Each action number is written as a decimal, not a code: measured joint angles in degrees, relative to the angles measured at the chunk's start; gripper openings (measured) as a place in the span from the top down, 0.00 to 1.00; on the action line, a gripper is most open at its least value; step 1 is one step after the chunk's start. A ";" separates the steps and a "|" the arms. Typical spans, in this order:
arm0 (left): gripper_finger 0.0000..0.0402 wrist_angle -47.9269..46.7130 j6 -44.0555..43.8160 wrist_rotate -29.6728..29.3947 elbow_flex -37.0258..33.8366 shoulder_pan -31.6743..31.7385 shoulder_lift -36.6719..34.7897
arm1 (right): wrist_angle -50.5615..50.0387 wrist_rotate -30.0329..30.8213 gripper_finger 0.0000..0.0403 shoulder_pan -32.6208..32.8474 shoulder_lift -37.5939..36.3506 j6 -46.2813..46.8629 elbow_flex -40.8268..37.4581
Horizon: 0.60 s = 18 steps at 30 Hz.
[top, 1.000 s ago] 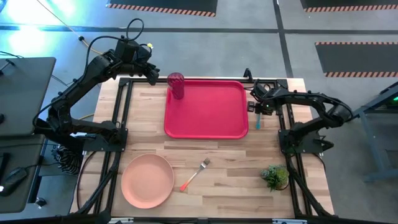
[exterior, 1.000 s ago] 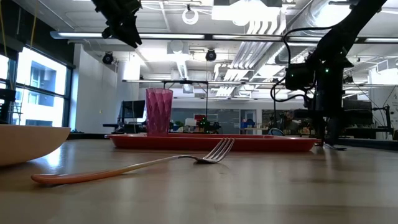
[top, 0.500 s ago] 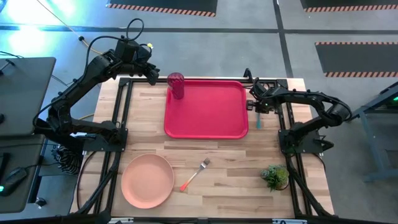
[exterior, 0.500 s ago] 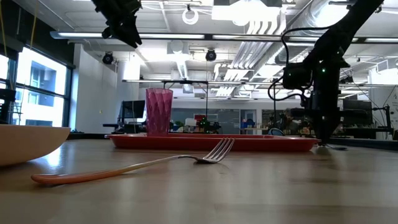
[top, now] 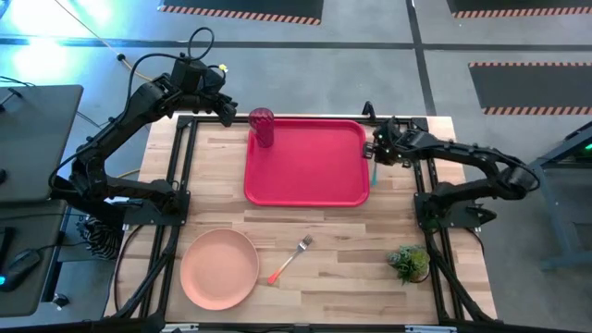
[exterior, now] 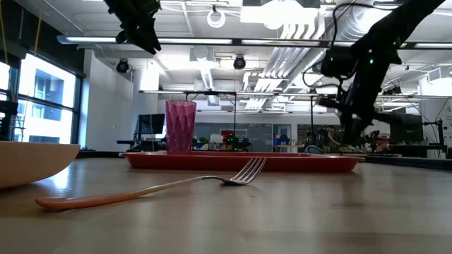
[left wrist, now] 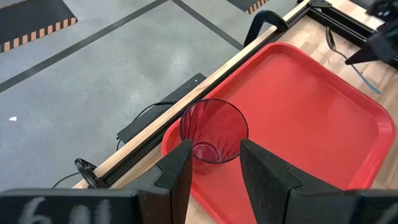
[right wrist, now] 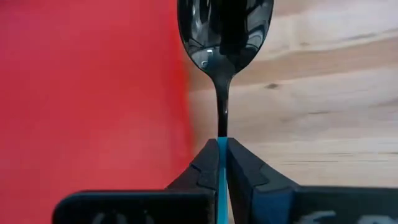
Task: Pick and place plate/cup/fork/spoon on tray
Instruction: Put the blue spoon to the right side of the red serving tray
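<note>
The right gripper (top: 375, 153) clamps the light-blue handle of the spoon (right wrist: 222, 37), its fingers (right wrist: 239, 171) pinched tight on either side, the dark bowl hanging above the seam between the tray (top: 310, 185) and the bare wood beside its right edge. In the low view the spoon is carried clear of the tabletop (top: 342, 240). At the tray's far-left corner stands the cup (top: 263, 126), upright; the left gripper (top: 225, 107) is raised just to its left, fingers (left wrist: 264, 174) spread with nothing between them. The plate (top: 219, 268) sits on the near-left part of the tabletop, off the tray, with the fork (top: 289, 260) lying just to its right, tines pointing away toward the tray. A small potted plant (top: 409, 263) occupies the near-right corner.
</note>
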 joint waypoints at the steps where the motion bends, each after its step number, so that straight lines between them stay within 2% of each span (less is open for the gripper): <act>1: 0.69 0.00 0.00 0.00 0.00 0.01 0.00 | 1.14 0.03 1.00 0.36 -1.15 0.40 0.00; 7: 0.69 0.00 0.00 0.00 0.00 0.02 0.00 | 8.65 0.81 1.00 1.79 -6.75 2.84 0.02; 13: 0.69 0.01 -0.04 0.00 0.00 0.02 0.00 | 16.53 1.88 1.00 3.49 -9.30 2.55 0.26; 18: 0.69 0.00 -0.04 0.00 0.00 0.02 0.00 | 14.56 4.12 1.00 5.28 -8.51 -0.81 6.05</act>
